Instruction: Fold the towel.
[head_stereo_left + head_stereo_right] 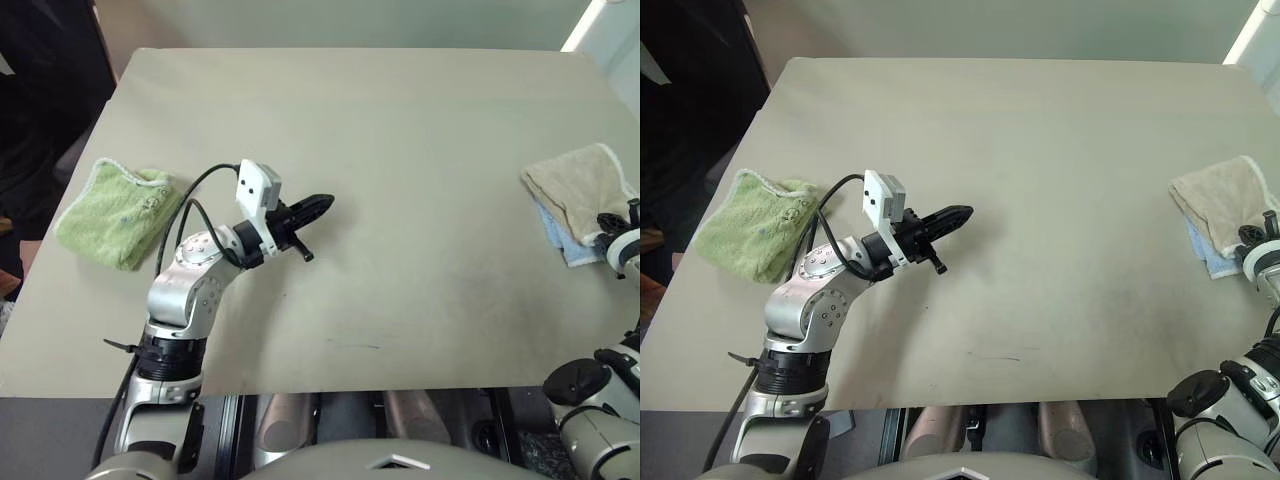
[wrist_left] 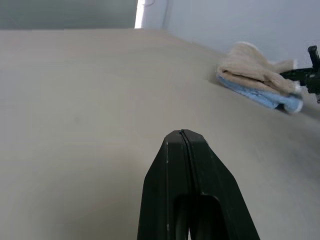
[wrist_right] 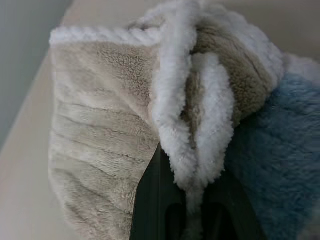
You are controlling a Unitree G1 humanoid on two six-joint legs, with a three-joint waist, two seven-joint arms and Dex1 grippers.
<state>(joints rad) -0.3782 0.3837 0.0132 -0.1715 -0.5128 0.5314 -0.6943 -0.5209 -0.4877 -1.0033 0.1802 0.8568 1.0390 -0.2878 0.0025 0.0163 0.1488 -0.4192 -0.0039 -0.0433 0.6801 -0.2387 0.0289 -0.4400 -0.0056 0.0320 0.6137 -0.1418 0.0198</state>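
The towel (image 1: 575, 183), beige with white corded edging, lies bunched at the table's right edge on top of a light blue towel (image 1: 566, 243). My right gripper (image 3: 192, 186) is at its near edge, shut on a fold of the white edging (image 3: 175, 115), which is pinched between the two black fingers. My left gripper (image 1: 322, 203) hovers over the middle-left of the table, far from the towel, pointing toward the right. Its fingers are pressed together with nothing between them, as the left wrist view shows (image 2: 183, 136).
A light green terry towel (image 1: 116, 210) lies folded near the left edge of the tan table (image 1: 400, 130). The beige towel sits close to the table's right edge. A dark area lies beyond the table's left side.
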